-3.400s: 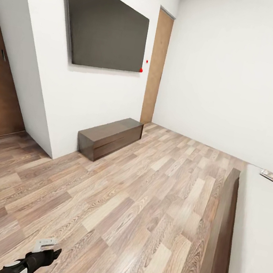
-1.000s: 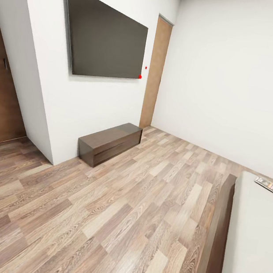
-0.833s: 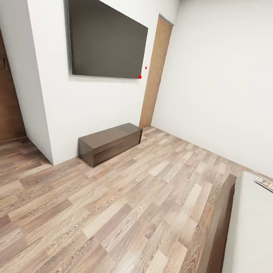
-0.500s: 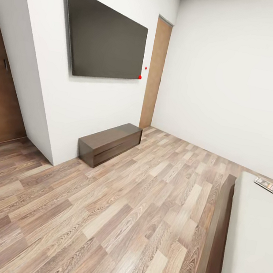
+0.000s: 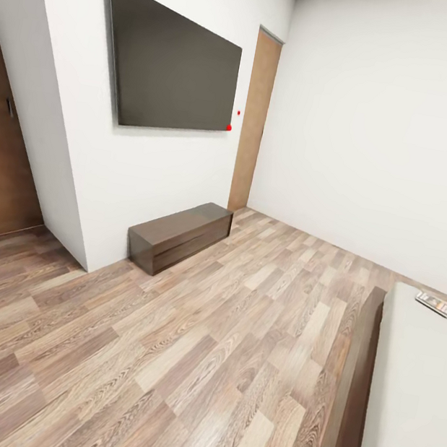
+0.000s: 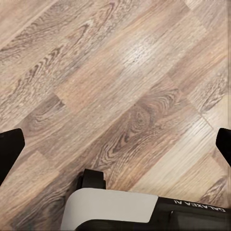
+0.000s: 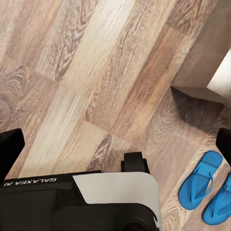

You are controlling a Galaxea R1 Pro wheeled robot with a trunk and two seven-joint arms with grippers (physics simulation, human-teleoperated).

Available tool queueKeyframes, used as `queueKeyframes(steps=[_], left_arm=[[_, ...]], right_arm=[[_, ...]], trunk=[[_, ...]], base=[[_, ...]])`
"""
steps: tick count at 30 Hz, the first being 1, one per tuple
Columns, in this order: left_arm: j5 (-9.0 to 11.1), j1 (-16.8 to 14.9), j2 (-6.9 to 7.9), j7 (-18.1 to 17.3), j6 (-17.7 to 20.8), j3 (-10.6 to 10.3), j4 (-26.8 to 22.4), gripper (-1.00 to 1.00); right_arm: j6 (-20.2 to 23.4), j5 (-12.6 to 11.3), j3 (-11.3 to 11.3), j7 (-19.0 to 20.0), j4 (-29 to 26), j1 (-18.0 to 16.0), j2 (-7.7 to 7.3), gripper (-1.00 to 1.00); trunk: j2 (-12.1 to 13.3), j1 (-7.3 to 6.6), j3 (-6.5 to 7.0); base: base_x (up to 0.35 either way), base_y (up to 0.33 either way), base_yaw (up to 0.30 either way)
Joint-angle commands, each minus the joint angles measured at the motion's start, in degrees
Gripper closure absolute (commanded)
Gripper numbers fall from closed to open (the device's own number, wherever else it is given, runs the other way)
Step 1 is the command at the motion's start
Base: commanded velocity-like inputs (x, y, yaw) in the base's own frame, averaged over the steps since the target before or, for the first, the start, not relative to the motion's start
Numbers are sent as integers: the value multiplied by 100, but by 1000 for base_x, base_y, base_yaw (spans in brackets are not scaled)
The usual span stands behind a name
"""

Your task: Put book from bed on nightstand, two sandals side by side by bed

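The bedroom has white walls and a brown wood-plank floor [image 5: 217,340]. The bed [image 5: 358,394] runs along the right of the head view, its dark brown wooden frame edging a plain light grey mattress [image 5: 415,404]. The book [image 5: 435,303] lies flat on the mattress near the far corner, small and thin, mostly light grey with small dark and orange markings. In the right wrist view the two bright blue sandals [image 7: 208,188] lie flat on the floor, close beside each other and roughly parallel, near the base of the bed frame.
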Motion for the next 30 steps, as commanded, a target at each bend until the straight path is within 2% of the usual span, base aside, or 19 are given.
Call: queueKeyframes(steps=[1, 9, 30], left_arm=[[36, -5, -29, -35, -12, 9, 10, -100], [36, -5, -86, -36, -12, 13, 7, -100], [36, -6, -105, -45, -12, 16, 11, -100]], right_arm=[[4, -57, 6, 22, 11, -7, -1, -100], [4, -57, 6, 22, 11, -7, -1, -100], [4, -57, 6, 22, 11, -7, -1, -100]], trunk=[[38, -22, 13], [358, -198, 156], [1201, -659, 533]], base=[[0, 0, 0], [0, 0, 0], [0, 0, 0]])
